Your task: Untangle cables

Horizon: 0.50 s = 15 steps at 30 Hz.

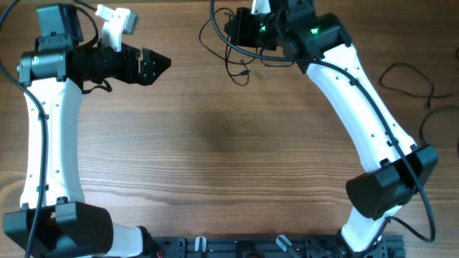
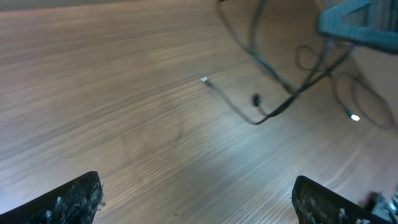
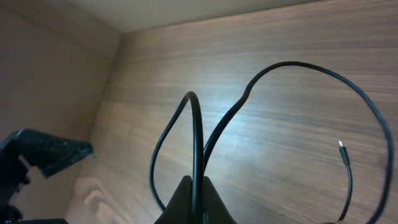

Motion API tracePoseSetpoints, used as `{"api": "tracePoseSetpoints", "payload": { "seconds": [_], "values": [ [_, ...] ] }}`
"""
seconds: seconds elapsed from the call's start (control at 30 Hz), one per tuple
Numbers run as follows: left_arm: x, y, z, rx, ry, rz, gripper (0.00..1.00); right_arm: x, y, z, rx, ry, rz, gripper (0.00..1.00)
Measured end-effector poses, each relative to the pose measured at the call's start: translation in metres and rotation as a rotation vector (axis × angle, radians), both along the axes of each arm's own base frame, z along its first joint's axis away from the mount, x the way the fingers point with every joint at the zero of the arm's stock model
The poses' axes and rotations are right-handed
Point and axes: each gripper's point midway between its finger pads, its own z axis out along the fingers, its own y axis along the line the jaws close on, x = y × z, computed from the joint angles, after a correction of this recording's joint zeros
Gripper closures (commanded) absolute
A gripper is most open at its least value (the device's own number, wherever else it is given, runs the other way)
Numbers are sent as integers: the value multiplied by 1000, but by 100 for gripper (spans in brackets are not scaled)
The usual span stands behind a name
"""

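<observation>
our right gripper (image 3: 194,186) was pinched fully shut on one thin black cable (image 3: 198,124), which rose from between the fingertips and bent into two loops above the table (image 3: 298,74); a small plug (image 3: 341,148) showed at the end of the wider loop; seen from overhead, this gripper sat near the far edge of the table, and the rest of the cables (image 1: 240,70) trailed from it in a loose snarl in the air above the wood; our left gripper (image 1: 162,63) stood wide open with nothing between its fingers, well apart from the snarl and pointed towards it; we judged the step in hand to be lifting one strand out of the tangle, with the sorting itself hardly begun, since the loops crossed one another; the next move, we judged, called for the left gripper to come across and take a second strand near a crossing, so that the two arms could draw apart slowly; a fast pull risked tightening a knot rather than freeing it.
</observation>
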Motion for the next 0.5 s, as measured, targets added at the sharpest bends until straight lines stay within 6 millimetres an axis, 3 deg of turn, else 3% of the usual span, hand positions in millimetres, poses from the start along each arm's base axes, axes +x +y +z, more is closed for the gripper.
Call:
{"api": "tracePoseSetpoints", "payload": {
  "seconds": [0.33, 0.5],
  "values": [
    [-10, -23, -1, -125, -28, -143, 0, -19, 17, 8, 79, 22, 139, 95],
    [-7, -31, -9, -165, -22, -194, 6, -30, 25, 13, 124, 37, 208, 95]
  ]
}}
